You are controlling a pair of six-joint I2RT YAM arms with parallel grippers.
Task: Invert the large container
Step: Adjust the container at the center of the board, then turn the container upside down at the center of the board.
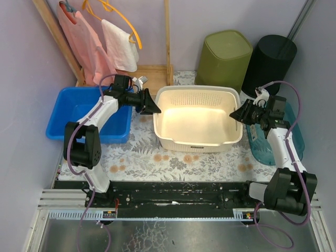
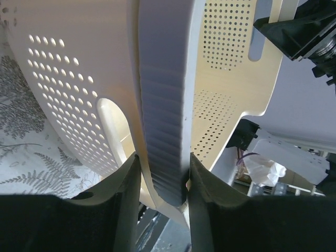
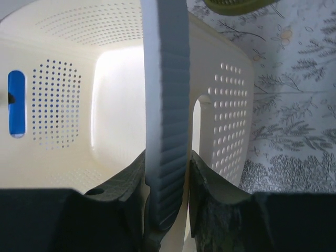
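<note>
Cream perforated plastic, the large container point(image 1: 191, 142) stands upright on the floral table point(image 1: 173, 160), mouth to the ceiling and base flat, roughly midway between the two arms. Its long axis runs left to right across the table, so each short end faces one arm. The left claw point(image 1: 154, 106) is at the left end and the right claw point(image 1: 235, 115) at the right end, neither arm the nearer. Both wrist views show the same hold: the thick rolled rim of the end wall runs straight up between the two pads, which press on it from inside and outside, just above the handle cut-out. The left claw point(image 2: 163, 178) looks clamped on that rim, and the right claw point(image 3: 167, 173) likewise. My reading is that the flip turns on this line: with a grip at each end, the long axis joining the claws serves as the hinge, and both wrists would have to roll together about it. A blue tub point(image 1: 79, 113) lies just left, a teal tray point(image 1: 260, 147) just right, and a green bin point(image 1: 224, 58) and black bin point(image 1: 270, 60) stand behind.
</note>
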